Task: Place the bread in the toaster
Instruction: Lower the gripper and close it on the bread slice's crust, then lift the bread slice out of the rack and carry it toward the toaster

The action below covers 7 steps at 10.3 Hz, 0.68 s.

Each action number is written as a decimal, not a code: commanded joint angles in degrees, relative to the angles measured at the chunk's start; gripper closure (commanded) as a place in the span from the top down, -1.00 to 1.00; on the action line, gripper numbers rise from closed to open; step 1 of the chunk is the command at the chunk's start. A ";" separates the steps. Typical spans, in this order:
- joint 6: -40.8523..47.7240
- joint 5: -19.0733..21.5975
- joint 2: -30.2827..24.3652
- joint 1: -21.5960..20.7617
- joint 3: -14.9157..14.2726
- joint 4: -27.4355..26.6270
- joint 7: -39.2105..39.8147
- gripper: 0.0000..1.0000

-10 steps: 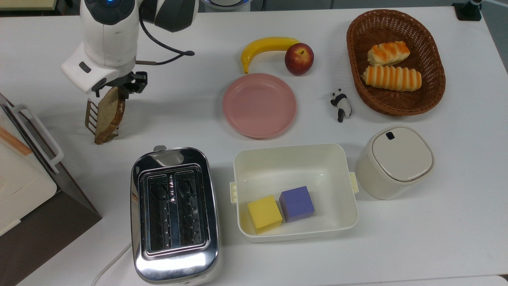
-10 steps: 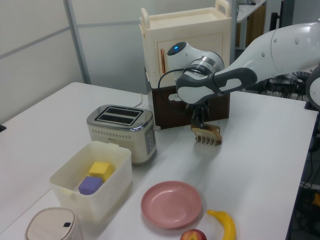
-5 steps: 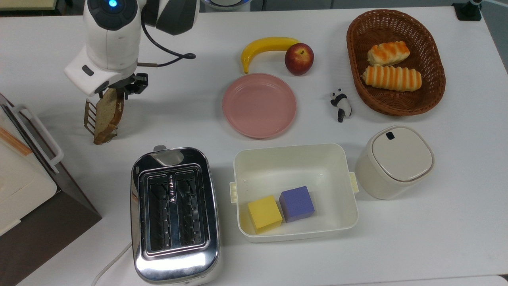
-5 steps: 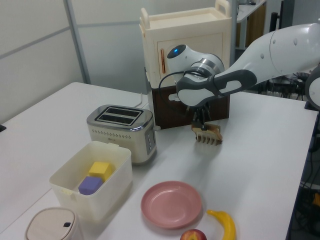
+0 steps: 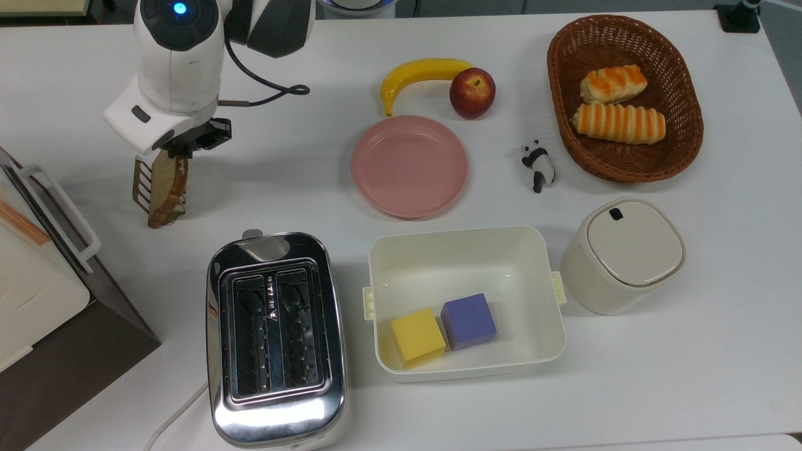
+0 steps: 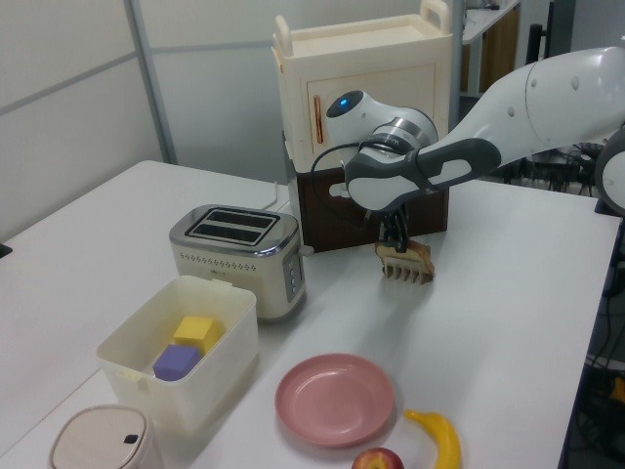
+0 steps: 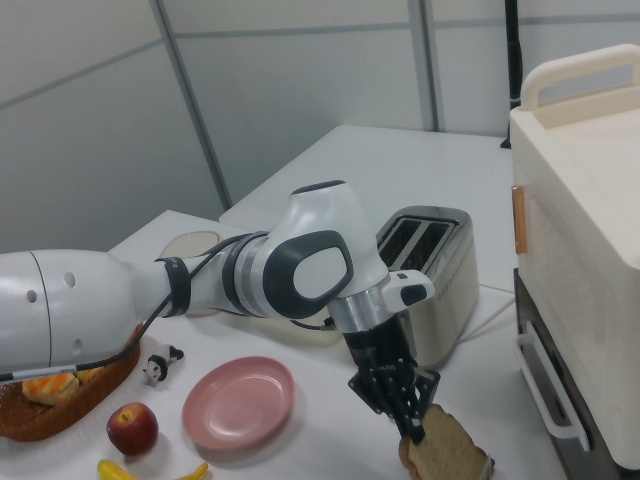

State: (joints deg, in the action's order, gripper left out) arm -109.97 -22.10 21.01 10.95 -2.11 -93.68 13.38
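The bread [image 5: 165, 185], a tan slice with a darker crust, stands on edge against a small brown toast rack [image 5: 141, 180] at the top view's left. My gripper [image 5: 180, 149] points down over the slice's upper edge and is shut on it. In the right view the gripper [image 7: 410, 428] meets the bread [image 7: 447, 456] at its top corner. In the left view the gripper [image 6: 395, 237] hangs just above the rack [image 6: 406, 262]. The chrome toaster [image 5: 276, 338] stands with both slots empty, nearer the top view's bottom edge than the bread; it also shows as toaster [image 6: 236, 256] and toaster [image 7: 432, 268].
A white-and-brown box appliance [image 5: 37, 294] sits at the top view's left edge, close to the rack. A pink plate [image 5: 409, 166], banana [image 5: 420, 74], apple [image 5: 472, 93], panda figure [image 5: 539, 165], basket of rolls [image 5: 683, 144], white bin [image 5: 467, 257] with two cubes, and a lidded canister [image 5: 623, 254] lie to the right.
The slice has turned more upright and looks narrower in the top view. The wrist has moved slightly lower. The rack stays put.
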 commanded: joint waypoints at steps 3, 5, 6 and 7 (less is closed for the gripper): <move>-0.17 -0.32 -2.72 0.21 -0.26 1.03 3.58 -1.00; 3.34 1.17 -3.08 0.12 -0.18 5.49 3.58 -1.00; 4.84 3.70 -3.25 0.12 -0.09 8.31 3.67 -1.00; 5.72 5.56 -3.78 -0.05 0.26 10.42 4.54 -1.00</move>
State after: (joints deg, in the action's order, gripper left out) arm -107.89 -20.61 19.00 11.21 -2.16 -87.70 15.50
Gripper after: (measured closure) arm 0.916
